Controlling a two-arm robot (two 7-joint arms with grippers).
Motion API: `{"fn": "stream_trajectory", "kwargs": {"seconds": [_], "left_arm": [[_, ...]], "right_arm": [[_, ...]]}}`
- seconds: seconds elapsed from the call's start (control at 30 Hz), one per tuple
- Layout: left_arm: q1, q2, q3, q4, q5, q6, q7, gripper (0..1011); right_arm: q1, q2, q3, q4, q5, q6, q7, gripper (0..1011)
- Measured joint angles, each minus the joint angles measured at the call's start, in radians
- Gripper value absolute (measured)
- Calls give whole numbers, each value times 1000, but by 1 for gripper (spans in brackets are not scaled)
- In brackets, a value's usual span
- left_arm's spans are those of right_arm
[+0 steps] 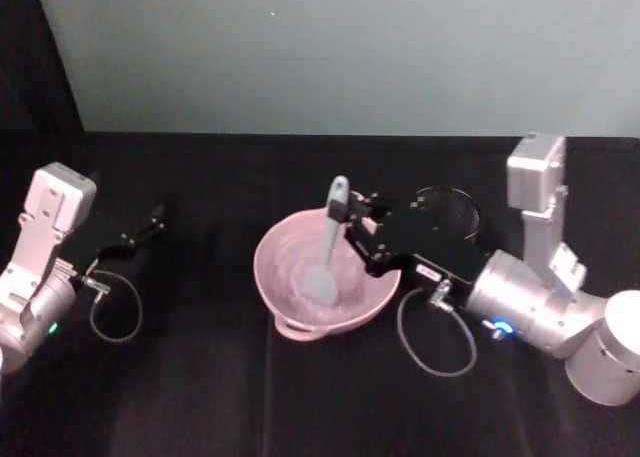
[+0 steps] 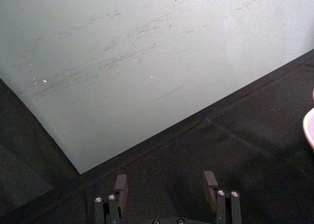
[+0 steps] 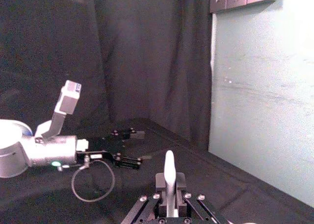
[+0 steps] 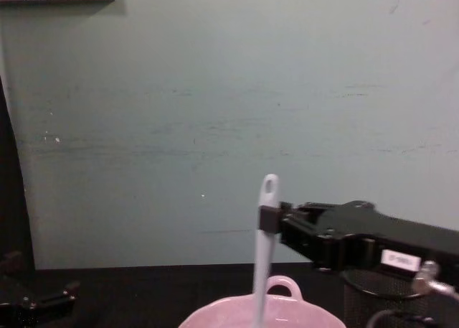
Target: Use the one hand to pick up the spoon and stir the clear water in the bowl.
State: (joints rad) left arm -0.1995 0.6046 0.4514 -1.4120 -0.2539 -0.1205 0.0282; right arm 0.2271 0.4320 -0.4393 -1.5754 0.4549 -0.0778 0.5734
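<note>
Right end effector (image 1: 347,217) holds spoon (image 1: 327,245) upright in bowl (image 1: 372,299).

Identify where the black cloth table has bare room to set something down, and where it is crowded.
Bare: between the left gripper and the pale pink ceramic bowl, and in front of the bowl. Crowded: bowl's right, with the right gripper gripping the slim white plastic spoon.

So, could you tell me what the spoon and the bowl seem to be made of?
The spoon, held in the right claw, looks like plastic: milky white, matte, its flat blade slightly see-through. The bowl looks like glazed ceramic, pale pink with a soft sheen on its thick rim, though plastic cannot be ruled out.
</note>
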Motion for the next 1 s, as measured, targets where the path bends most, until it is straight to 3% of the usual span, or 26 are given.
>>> {"fn": "stream_trajectory", "kwargs": {"seconds": [0.17, 0.33, 0.5, 0.63, 0.83, 1.0], "left_arm": [[0, 0, 0, 0, 0, 0, 0, 1011], [0, 0, 0, 0, 0, 0, 0, 1011], [0, 0, 0, 0, 0, 0, 0, 1011], [0, 0, 0, 0, 0, 0, 0, 1011], [0, 0, 0, 0, 0, 0, 0, 1011], [0, 0, 0, 0, 0, 0, 0, 1011]], "right_arm": [[36, -39, -30, 48, 5, 2, 0, 114], [83, -84, -49, 118, -18, -25, -24, 114], [115, -118, -49, 179, -55, -58, -63, 114], [134, -137, -29, 219, -84, -83, -100, 114], [135, -129, 7, 220, -113, -98, -129, 114], [104, -91, 43, 175, -121, -83, -130, 114]]}}
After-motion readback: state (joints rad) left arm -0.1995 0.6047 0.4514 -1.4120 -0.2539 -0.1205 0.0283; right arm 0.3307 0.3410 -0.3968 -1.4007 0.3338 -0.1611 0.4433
